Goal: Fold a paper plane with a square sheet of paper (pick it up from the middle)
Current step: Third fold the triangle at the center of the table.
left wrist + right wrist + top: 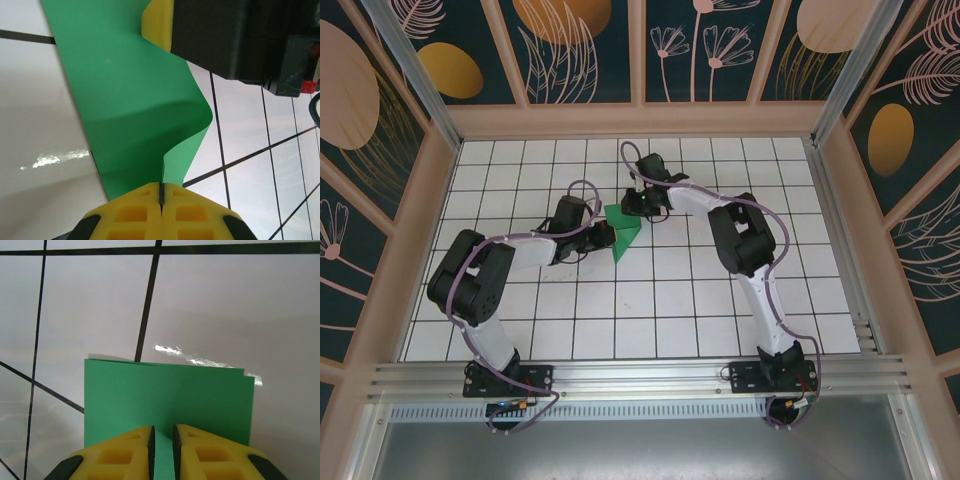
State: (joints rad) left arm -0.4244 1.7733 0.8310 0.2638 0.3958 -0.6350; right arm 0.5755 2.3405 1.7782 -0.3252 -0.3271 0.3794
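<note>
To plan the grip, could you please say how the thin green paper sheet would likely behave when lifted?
Probably floppy: the thin green paper sheet bows in a wave beyond the left fingers. Likely light, being so thin; apt to crease, as its fold shows.

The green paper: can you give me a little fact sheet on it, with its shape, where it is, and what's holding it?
thing: paper, bright green
shape: folded over, bent in a curve between the two grippers
place: middle of the table, above the white grid
left gripper: shut on one edge
right gripper: part open at another edge, paper between its jaws
</note>
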